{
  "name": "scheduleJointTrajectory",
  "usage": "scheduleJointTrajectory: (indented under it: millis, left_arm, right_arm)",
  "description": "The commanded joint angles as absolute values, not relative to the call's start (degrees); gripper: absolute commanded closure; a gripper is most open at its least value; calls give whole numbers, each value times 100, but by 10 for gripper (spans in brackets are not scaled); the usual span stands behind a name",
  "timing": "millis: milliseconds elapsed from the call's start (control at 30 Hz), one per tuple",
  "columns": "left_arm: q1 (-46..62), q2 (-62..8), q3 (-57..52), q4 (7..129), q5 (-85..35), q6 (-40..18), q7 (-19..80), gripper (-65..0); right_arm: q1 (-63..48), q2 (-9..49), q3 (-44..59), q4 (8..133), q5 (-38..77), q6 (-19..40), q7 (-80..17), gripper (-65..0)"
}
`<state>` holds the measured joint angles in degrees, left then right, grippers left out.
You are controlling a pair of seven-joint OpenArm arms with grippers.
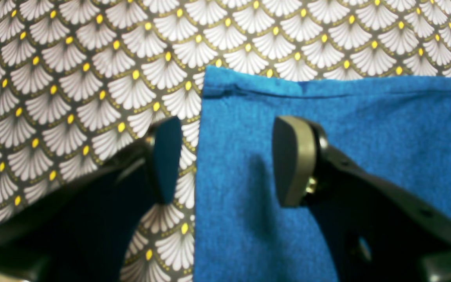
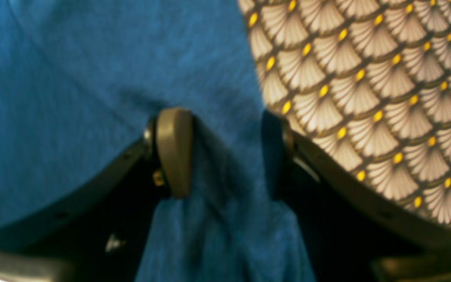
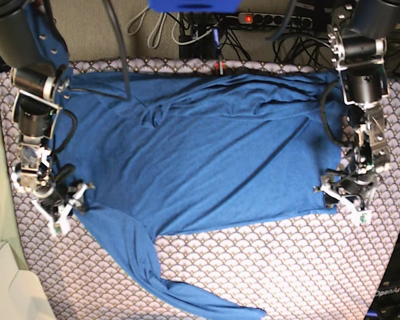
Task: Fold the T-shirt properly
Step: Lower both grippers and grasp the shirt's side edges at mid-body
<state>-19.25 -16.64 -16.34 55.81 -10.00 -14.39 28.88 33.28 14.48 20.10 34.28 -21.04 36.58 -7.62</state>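
large plain medium-blue soft knit T-shirt (image 3: 207, 147) lies spread across the grey-white scallop-patterned cloth with yellow dots (image 3: 287, 267), body roughly flat with wrinkles toward the top, one long sleeve trailing down to the bottom edge of the base view

left gripper (image 1: 225, 160) sits low at the shirt's corner, jaws wide, one pad over the patterned cloth and the other over blue fabric, the shirt's side edge running between them; nothing pinched yet

right gripper (image 2: 221, 152) also stands wide, straddling a raised ridge of blue fabric by the shirt's edge; fabric sits between the pads but they don't look closed on it

step in hand looks like taking hold of both side edges for a fold. To do it well: get one finger under the edge on each side, not just pressing on top; close fully on the hem before lifting; grab one layer cleanly on the left, and on the right take the whole bunch so it doesn't slip; lift both sides evenly so the body doesn't skew; the loose sleeve probably needs tucking in first or it will hang out

hard to make out: right wrist view is blurred, can't tell if the pads touch the fabric; whether the lower fingers are under the shirt is hidden in both wrist views; the other sleeve isn't clearly visible, likely bunched by the arm at the left of the base view; collar is lost in wrinkles
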Motion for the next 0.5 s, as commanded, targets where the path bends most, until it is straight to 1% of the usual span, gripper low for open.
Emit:
scheduleJointTrajectory:
  millis: [0,167,367,467]
  left_arm:
    - [-2088,-1745,-1648,5684,-1015,-1455,2747,-358]
    - [-2088,-1745,-1648,5675,-1015,-1446,2747,-360]
    - [-2141,-1745,-1640,5675,-1007,-1420,2747,-361]
    - [-2255,-1745,-1640,5376,-1007,-1420,2677,-361]
  right_arm:
    - [3521,1587,2088,3547,-2018,3609,-567,-298]
    - [3477,1631,2132,3521,-2018,3609,-505,-323]
    - [3354,1640,2132,3512,-2018,3600,-497,-323]
    - [3301,1622,2132,3486,-2018,3600,-497,-323]
